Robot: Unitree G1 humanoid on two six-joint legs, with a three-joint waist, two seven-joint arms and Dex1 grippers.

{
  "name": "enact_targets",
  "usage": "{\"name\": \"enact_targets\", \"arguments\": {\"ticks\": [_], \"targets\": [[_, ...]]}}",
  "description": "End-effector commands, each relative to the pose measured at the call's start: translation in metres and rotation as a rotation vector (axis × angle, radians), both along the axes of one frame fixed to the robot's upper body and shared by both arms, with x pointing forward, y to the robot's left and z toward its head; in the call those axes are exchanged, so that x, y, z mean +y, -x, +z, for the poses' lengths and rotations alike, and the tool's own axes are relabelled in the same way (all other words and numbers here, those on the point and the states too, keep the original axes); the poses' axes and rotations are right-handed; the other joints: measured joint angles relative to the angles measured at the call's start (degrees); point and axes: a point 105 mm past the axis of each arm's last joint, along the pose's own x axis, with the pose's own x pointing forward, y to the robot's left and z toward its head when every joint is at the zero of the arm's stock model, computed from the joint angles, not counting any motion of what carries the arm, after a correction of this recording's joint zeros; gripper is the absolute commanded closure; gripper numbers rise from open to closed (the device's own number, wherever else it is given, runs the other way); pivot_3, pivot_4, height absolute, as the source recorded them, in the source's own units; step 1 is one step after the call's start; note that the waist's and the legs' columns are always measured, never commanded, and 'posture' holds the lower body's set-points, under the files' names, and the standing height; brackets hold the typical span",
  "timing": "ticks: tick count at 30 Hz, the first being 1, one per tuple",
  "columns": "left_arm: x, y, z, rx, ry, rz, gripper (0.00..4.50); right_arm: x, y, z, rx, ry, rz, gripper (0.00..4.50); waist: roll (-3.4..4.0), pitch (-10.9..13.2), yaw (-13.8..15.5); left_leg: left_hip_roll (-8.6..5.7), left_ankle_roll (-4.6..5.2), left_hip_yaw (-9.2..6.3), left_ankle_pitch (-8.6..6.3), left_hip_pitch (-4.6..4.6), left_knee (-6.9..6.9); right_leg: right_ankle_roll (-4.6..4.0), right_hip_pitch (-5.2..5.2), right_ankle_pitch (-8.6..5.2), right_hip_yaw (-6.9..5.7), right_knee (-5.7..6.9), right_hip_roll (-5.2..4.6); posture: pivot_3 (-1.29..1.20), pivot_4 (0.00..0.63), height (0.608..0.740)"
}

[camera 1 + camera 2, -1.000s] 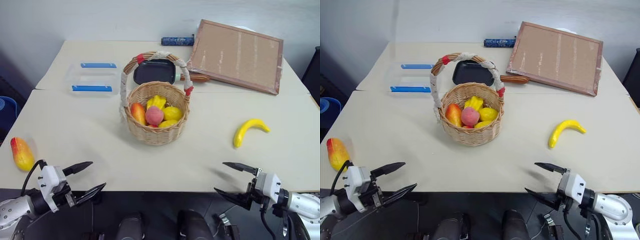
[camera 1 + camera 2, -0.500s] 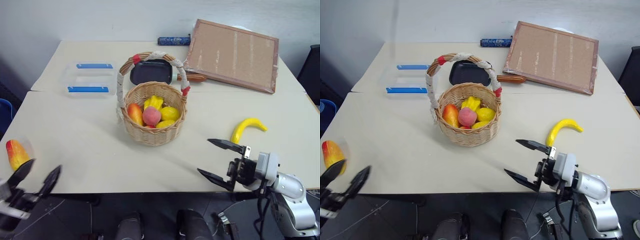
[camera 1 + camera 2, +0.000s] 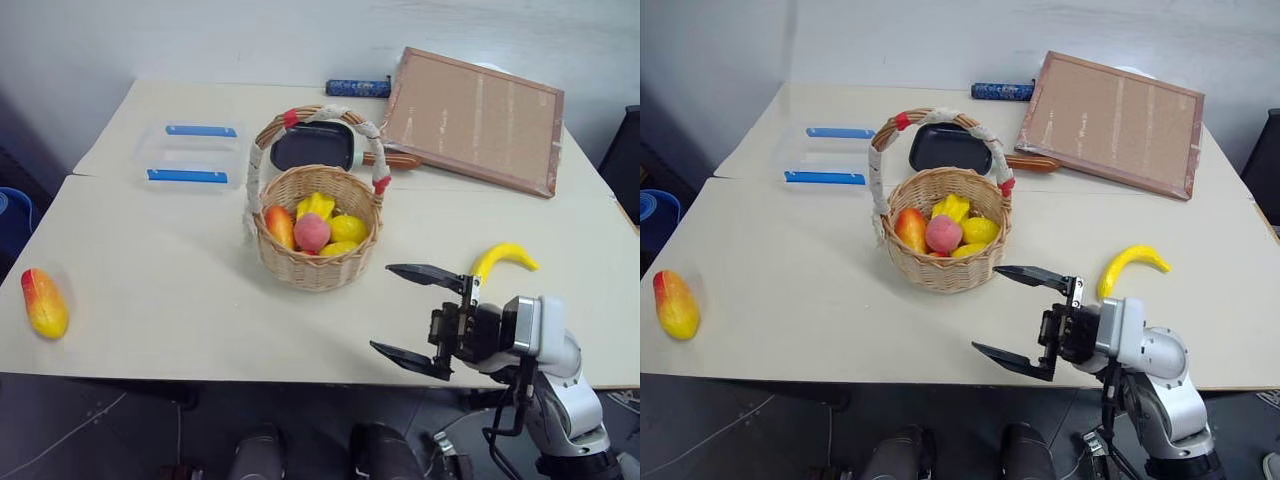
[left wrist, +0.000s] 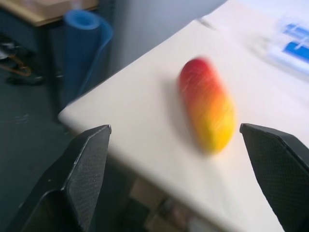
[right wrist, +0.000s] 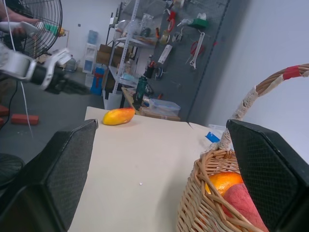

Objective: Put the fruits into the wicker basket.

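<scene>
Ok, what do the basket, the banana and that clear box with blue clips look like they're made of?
The wicker basket: woven tan cane, matte, visible weave. The banana: probably plastic, uniformly yellow with a smooth look. The clear box: see-through plastic, likely rigid, with blue clips.

Silver right arm (image 3: 560, 400), black 2-fingered hand (image 3: 420, 318).

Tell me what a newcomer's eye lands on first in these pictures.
The wicker basket at the table's middle, already holding several bright fruits, draws the eye first. Next comes the right gripper, open above the table's near edge, with the banana on the table behind it. A mango lies alone at the far left edge.
</scene>
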Motion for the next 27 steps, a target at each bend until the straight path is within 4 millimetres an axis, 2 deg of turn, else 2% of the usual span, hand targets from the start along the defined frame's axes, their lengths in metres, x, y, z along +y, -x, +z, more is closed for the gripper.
{"name": "enact_targets", "arguments": {"ticks": [1,4,7,11,15,19,20,22,24,26,27], "targets": [[0.000,-0.028,0.009,0.207,-0.012,-0.051,0.00,0.001,0.003,-0.001,-0.030,0.033,0.027,0.04,0.01,0.0,-0.2,0.00,-0.02,0.00,0.01,0.02,0.00,0.01,-0.02,0.00,-0.01,0.08,0.00,0.00,0.150,0.740],[-0.001,-0.049,0.004,0.327,0.023,-0.091,0.00,0.002,-0.001,-0.001,-0.035,0.033,0.025,0.04,0.23,0.1,-0.7,-0.03,-0.03,0.06,0.02,0.06,-0.03,0.01,-0.03,0.01,0.00,0.12,0.01,0.00,0.150,0.740],[0.015,-0.058,-0.005,0.410,0.051,-0.017,0.00,0.003,-0.003,-0.001,-0.042,0.029,0.020,0.04,0.37,0.2,-1.4,-0.05,-0.40,0.25,0.17,0.08,-0.09,0.02,-0.16,0.01,-0.01,0.18,0.04,0.00,0.150,0.740],[0.019,-0.073,-0.016,0.460,0.075,-0.028,0.00,0.004,-0.003,-0.001,-0.037,0.027,0.007,0.04,0.31,0.2,-2.3,0.10,-0.77,0.24,0.09,0.08,-0.15,-0.01,-0.28,-0.01,-0.01,0.25,0.48,0.00,0.150,0.740],[0.024,-0.086,-0.018,0.445,0.044,-0.039,0.86,0.000,-0.005,-0.002,-0.039,0.034,-0.030,0.00,0.34,0.2,-2.3,0.20,-0.90,0.30,0.11,0.05,-0.20,-0.03,-0.35,-0.02,0.07,0.25,0.64,0.00,0.150,0.740],[0.017,-0.101,0.007,0.242,-0.030,-0.133,2.27,-0.006,-0.006,-0.005,-0.033,0.050,-0.072,0.00,0.30,0.2,-2.2,0.21,-0.90,0.40,0.11,0.07,-0.17,-0.04,-0.39,-0.02,0.19,0.24,0.62,0.00,0.150,0.740],[0.015,-0.103,0.012,0.193,-0.047,-0.162,2.45,-0.007,-0.006,-0.006,-0.031,0.052,-0.078,0.00,0.30,0.2,-2.2,0.21,-0.90,0.41,0.11,0.07,-0.14,-0.05,-0.39,-0.01,0.21,0.24,0.61,0.00,0.150,0.740],[-0.010,-0.107,0.047,-0.053,-0.166,-0.354,2.54,-0.014,-0.009,-0.009,-0.024,0.063,-0.126,0.00,0.28,0.2,-2.2,0.21,-0.90,0.44,0.11,0.08,-0.14,-0.06,-0.39,-0.01,0.25,0.24,0.59,0.00,0.150,0.740],[-0.060,-0.101,0.077,-0.261,-0.247,-0.653,2.54,-0.025,-0.012,-0.012,-0.033,0.099,-0.183,0.00,0.23,0.1,-2.2,0.24,-0.91,0.45,0.11,0.07,-0.14,-0.07,-0.40,0.00,0.23,0.25,0.60,0.00,0.150,0.740],[-0.119,-0.089,0.085,-0.300,-0.254,-1.004,2.54,-0.039,-0.016,-0.012,-0.043,0.125,-0.253,0.00,0.16,0.1,-2.1,0.23,-0.90,0.48,0.09,0.04,-0.12,-0.07,-0.39,0.00,0.25,0.21,0.58,0.00,0.150,0.740],[-0.139,-0.084,0.083,-0.272,-0.255,-1.127,2.54,-0.044,-0.017,-0.012,-0.047,0.133,-0.282,0.00,0.18,0.1,-2.1,0.21,-0.89,0.48,0.08,0.04,-0.09,-0.06,-0.39,0.01,0.26,0.20,0.56,0.00,0.150,0.740]]}}
